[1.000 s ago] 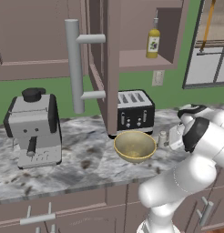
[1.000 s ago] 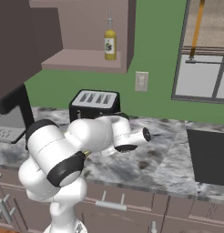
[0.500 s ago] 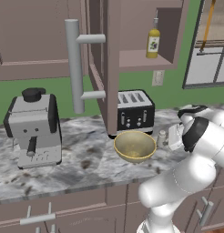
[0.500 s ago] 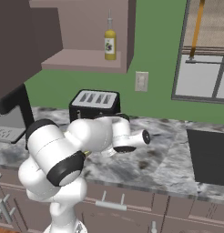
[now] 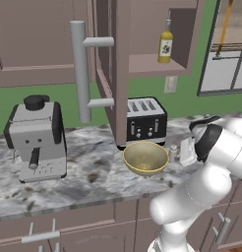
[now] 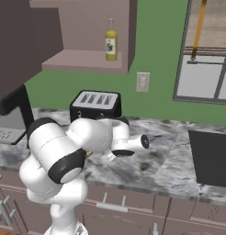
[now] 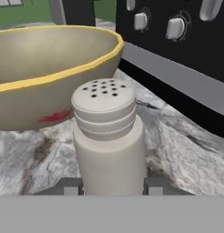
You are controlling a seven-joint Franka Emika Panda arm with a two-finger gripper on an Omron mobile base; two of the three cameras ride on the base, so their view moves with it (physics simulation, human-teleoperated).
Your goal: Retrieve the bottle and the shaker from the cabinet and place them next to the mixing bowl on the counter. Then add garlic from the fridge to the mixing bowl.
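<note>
Over the last second the arm shifts only slightly: our gripper (image 7: pixel 112 190) still stands narrow around the shaker (image 7: pixel 108 136) on the counter (image 5: pixel 93 172), just beside the mixing bowl (image 5: pixel 145 157). We judge release is next; the bottle (image 5: pixel 165 43) waits in the cabinet (image 5: pixel 152 64).

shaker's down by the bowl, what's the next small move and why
Probably open the fingers to let go of the shaker. The shaker stands upright on the counter beside the mixing bowl, with the fingertips flanking its base, while the bottle waits on the cabinet shelf.
</note>
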